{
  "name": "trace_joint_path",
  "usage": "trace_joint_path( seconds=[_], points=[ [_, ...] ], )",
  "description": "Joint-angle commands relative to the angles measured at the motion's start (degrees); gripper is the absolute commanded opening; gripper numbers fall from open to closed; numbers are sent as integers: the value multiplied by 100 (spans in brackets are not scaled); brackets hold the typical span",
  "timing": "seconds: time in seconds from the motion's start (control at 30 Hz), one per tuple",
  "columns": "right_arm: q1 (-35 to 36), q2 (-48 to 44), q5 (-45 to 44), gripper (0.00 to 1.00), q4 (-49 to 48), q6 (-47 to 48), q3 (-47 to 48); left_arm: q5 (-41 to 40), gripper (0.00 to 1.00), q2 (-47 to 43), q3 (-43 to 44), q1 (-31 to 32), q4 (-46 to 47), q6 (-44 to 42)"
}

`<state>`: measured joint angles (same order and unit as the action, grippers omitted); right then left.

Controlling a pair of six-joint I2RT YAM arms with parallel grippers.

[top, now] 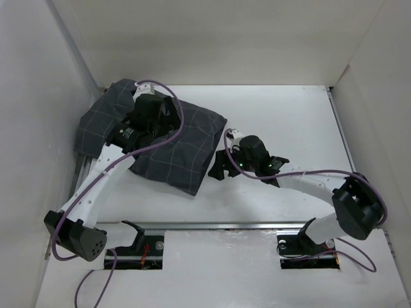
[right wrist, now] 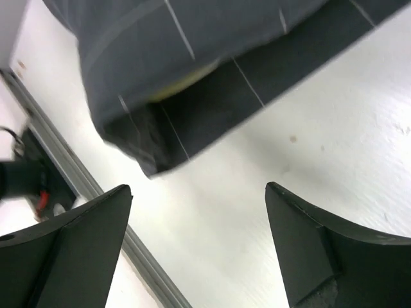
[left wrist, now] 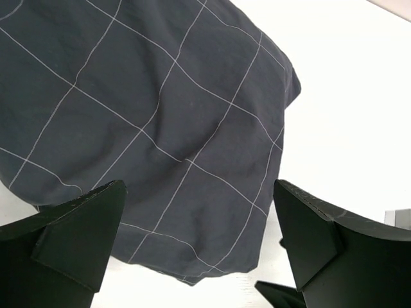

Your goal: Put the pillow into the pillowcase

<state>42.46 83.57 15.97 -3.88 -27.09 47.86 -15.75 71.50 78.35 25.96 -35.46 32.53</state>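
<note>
The dark grey checked pillowcase [top: 183, 151] lies bulging on the left half of the white table, and it fills the upper left of the left wrist view [left wrist: 148, 115]. The pillow is almost wholly hidden inside it; only a sliver of its yellow edge [right wrist: 185, 79] shows in the case's mouth in the right wrist view. My left gripper [top: 160, 122] hovers over the case, open and empty [left wrist: 199, 186]. My right gripper [top: 221, 165] is open and empty [right wrist: 199, 189], just off the case's right edge, over bare table below the case's open end [right wrist: 160, 58].
White walls enclose the table on the left, back and right. A grey metal rail [top: 225, 226] runs along the near edge and also shows in the right wrist view [right wrist: 90, 183]. Bare table [top: 289, 122] lies right of the case.
</note>
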Motion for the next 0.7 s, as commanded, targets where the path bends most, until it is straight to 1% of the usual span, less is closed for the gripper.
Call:
trace_joint_path(
  seconds=[0.0,0.03,0.07,0.13,0.17,0.23,0.27,0.3,0.33,0.4,0.43,0.47,0.5,0.53,0.57,0.6,0.63,0.67],
  points=[
    [61,-349,-86,90,328,696,-311,89,100,21,32,-47,145,-89],
    [61,-411,220,96,144,696,-460,89,100,21,32,-47,145,-89],
    [61,-412,327,96,-267,696,-461,89,100,74,32,-47,145,-89],
    [61,-351,625,97,-752,548,-461,89,100,74,32,-47,145,-89],
    [61,-254,905,98,-1103,495,-261,89,100,74,-21,-47,145,-89],
    [122,123,1328,100,-1429,494,142,89,100,22,-21,-47,145,-89],
    [183,246,1408,100,-1431,399,232,89,100,21,-21,-47,93,-89],
    [184,387,1479,100,-1762,398,320,37,100,21,-21,-47,92,-89],
    [245,684,1480,100,-1878,285,425,-15,100,-31,-82,-47,92,-28],
    [246,1063,1366,100,-2150,152,793,-16,100,-84,-135,-99,92,-28],
    [246,1465,1235,100,-2152,-49,943,-16,100,-84,-135,-99,92,-28],
    [246,1643,1146,96,-2152,-103,1075,-16,100,-136,-188,-99,92,33],
    [246,1793,1146,78,-2230,-164,1199,-16,100,-137,-188,-99,92,34],
    [193,1881,1146,49,-2379,-295,1269,-16,100,-137,-188,-99,92,34],
    [123,1882,1224,8,-2433,-497,1270,-16,100,-137,-188,-152,144,34],
    [-130,1813,1225,0,-2433,-577,1166,-16,100,-137,-188,-222,145,34],
    [-289,1681,1120,0,-2433,-578,834,-16,100,-137,-188,-222,145,34],
    [-482,1315,1023,0,-2338,-708,631,-16,100,-76,-188,-309,145,34]
  ],
)
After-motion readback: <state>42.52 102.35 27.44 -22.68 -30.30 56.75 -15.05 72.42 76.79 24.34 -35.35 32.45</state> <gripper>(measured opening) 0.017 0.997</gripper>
